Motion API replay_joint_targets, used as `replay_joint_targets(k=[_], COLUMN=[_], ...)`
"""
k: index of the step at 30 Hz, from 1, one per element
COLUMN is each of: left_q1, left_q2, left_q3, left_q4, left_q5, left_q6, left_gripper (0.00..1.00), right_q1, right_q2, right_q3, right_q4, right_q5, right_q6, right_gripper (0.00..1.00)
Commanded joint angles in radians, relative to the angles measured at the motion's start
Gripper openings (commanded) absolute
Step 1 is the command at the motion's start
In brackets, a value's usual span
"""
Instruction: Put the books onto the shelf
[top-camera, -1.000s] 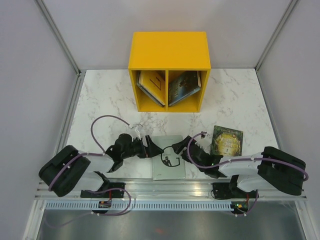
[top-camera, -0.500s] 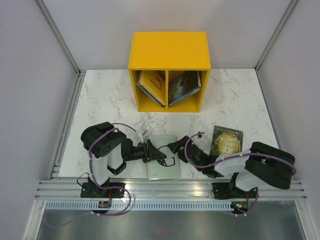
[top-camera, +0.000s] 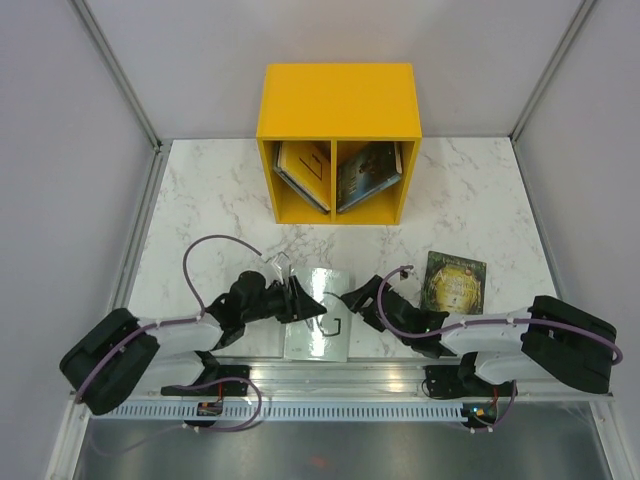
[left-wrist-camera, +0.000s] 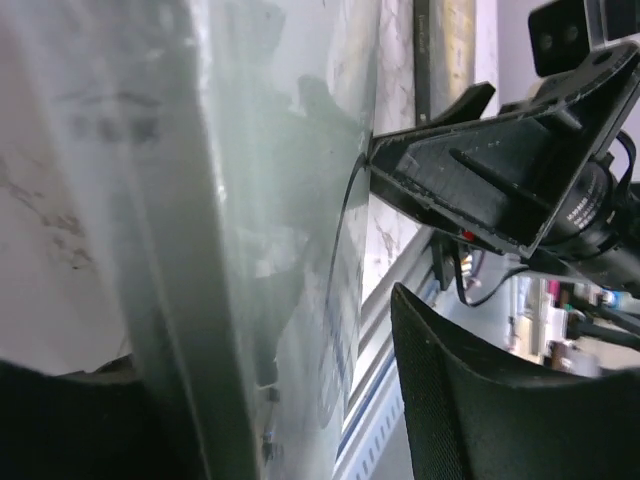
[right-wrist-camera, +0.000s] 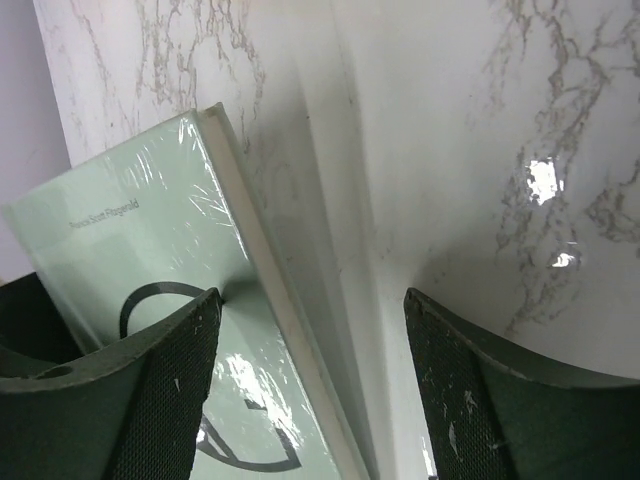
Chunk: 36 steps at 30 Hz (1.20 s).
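Observation:
A light blue book (top-camera: 318, 335) with a black cat outline lies tilted near the table's front edge, between my two grippers. My left gripper (top-camera: 303, 303) straddles its left edge, jaws open: in the left wrist view the book (left-wrist-camera: 250, 200) lies against the left finger, with a gap to the right finger (left-wrist-camera: 480, 400). My right gripper (top-camera: 356, 297) is open at the book's right side. In the right wrist view its left fingertip (right-wrist-camera: 190, 330) touches the cover (right-wrist-camera: 110, 250), and the book's edge runs between the fingers. A dark green book (top-camera: 455, 281) lies flat to the right. The yellow shelf (top-camera: 337, 95) stands at the back.
Inside the shelf, books lean in the left compartment (top-camera: 303, 172) and in the right compartment (top-camera: 367, 175). A metal rail (top-camera: 340, 375) runs along the table's near edge, just below the blue book. Grey walls close in both sides.
The left gripper's jaws have narrowed around the blue book's left edge. The book has tipped up and slid a little to the left. The left arm's elbow swung up, then back down.

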Motion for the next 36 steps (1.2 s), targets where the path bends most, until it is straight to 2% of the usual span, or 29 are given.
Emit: replay_joint_targets(k=[1,2,7,12,14,16,17,20,24,25,27,28,30,31,32,33,34,36], left_q1=[-0.008,-0.008,-0.014,-0.014,-0.014,-0.014,-0.014,-0.014,-0.014,-0.014,-0.014,-0.014,-0.014,-0.015,-0.015,-0.015,-0.015,-0.015], left_q2=[-0.15,-0.153,-0.127,-0.299,-0.33,-0.324,-0.319,-0.299,-0.295,-0.293,-0.29,-0.284,-0.272,-0.261,-0.256,-0.256,-0.259,-0.271], left_q3=[0.088,0.094,0.096,0.111,0.129,0.146,0.145,0.119,0.059,0.053,0.04,0.039,0.039,0.039,0.043,0.045,0.048,0.048], left_q4=[-0.392,-0.412,-0.385,-0.477,-0.498,-0.514,-0.506,-0.453,-0.351,-0.322,-0.31,-0.308,-0.305,-0.302,-0.301,-0.299,-0.298,-0.296], left_q5=[-0.196,-0.198,-0.176,-0.202,-0.16,-0.134,-0.111,-0.069,-0.005,0.005,0.02,0.017,0.014,0.018,0.023,0.029,0.035,0.037], left_q6=[0.204,0.213,0.209,0.247,0.287,0.295,0.288,0.261,0.219,0.209,0.206,0.204,0.204,0.201,0.201,0.201,0.199,0.199], left_gripper=[0.09,0.02,0.02,0.02,0.04,0.3,0.49,0.65,0.73,0.71,0.6,0.41,0.23,0.2,0.25,0.37,0.56,0.66], right_q1=[0.004,0.003,0.003,0.004,0.003,0.004,0.003,0.003,0.003,0.003,0.003,0.004,0.003,0.004,0.003,0.004,0.004,0.003], right_q2=[0.007,0.007,0.001,-0.108,-0.157,-0.175,-0.18,-0.171,-0.157,-0.16,-0.166,-0.174,-0.181,-0.187,-0.189,-0.192,-0.195,-0.197], right_q3=[-0.046,-0.043,-0.021,-0.054,-0.064,-0.069,-0.067,-0.063,-0.061,-0.063,-0.069,-0.074,-0.08,-0.081,-0.084,-0.084,-0.086,-0.089], right_q4=[-0.248,-0.248,-0.263,-0.302,-0.303,-0.314,-0.317,-0.323,-0.323,-0.323,-0.323,-0.323,-0.323,-0.323,-0.323,-0.325,-0.325,-0.326], right_q5=[0.008,0.011,0.003,0.029,0.04,0.049,0.054,0.051,0.039,0.039,0.039,0.042,0.043,0.045,0.042,0.042,0.037,0.037], right_q6=[-0.038,-0.039,-0.053,-0.053,-0.056,-0.059,-0.059,-0.059,-0.059,-0.058,-0.055,-0.053,-0.052,-0.05,-0.05,-0.052,-0.05,-0.049], right_gripper=[0.79,0.79,0.79,0.79,0.79,0.8,0.79,0.79,0.8,0.8,0.79,0.79,0.79,0.8,0.8,0.79,0.79,0.79])
